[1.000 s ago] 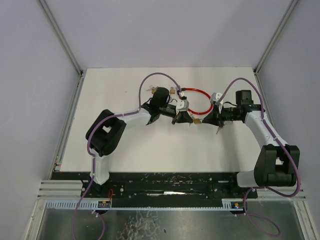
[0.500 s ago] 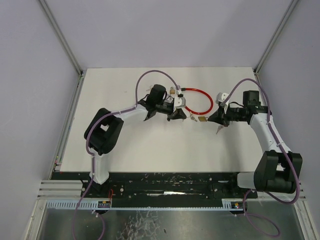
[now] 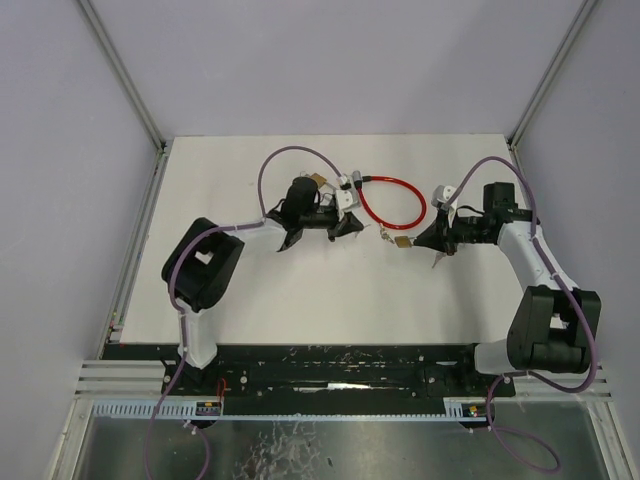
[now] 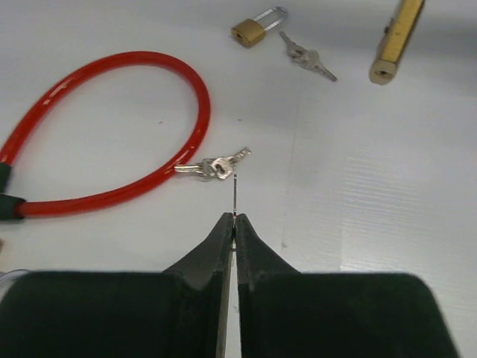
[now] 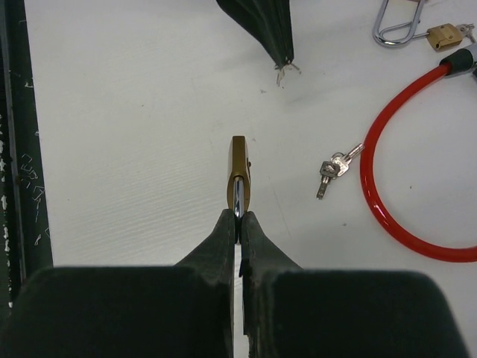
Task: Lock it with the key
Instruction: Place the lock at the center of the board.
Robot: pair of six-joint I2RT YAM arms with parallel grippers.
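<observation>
My right gripper (image 5: pixel 239 216) is shut on the steel shackle of a brass padlock (image 5: pixel 238 168), holding it well above the white table; the padlock's body points toward the left arm. My left gripper (image 4: pixel 235 218) is shut on a thin key (image 4: pixel 235 195), seen edge-on and sticking out past the fingertips. From above, the left gripper (image 3: pixel 350 228) and the padlock (image 3: pixel 402 241) are a short gap apart, facing each other. The left wrist view has the padlock (image 4: pixel 393 37) at the upper right, off to the side of the key's line.
A red cable lock (image 3: pixel 395 205) loops on the table behind both grippers. A loose bunch of keys (image 4: pixel 216 165) lies against it. A small padlock (image 4: pixel 253 30) with its keys (image 4: pixel 309 60) lies further off. Another padlock (image 5: pixel 417 30) rests by the cable's end.
My left gripper has pulled back to the left with the key, away from the padlock it was close to. The right gripper shifted slightly right, still holding the padlock.
</observation>
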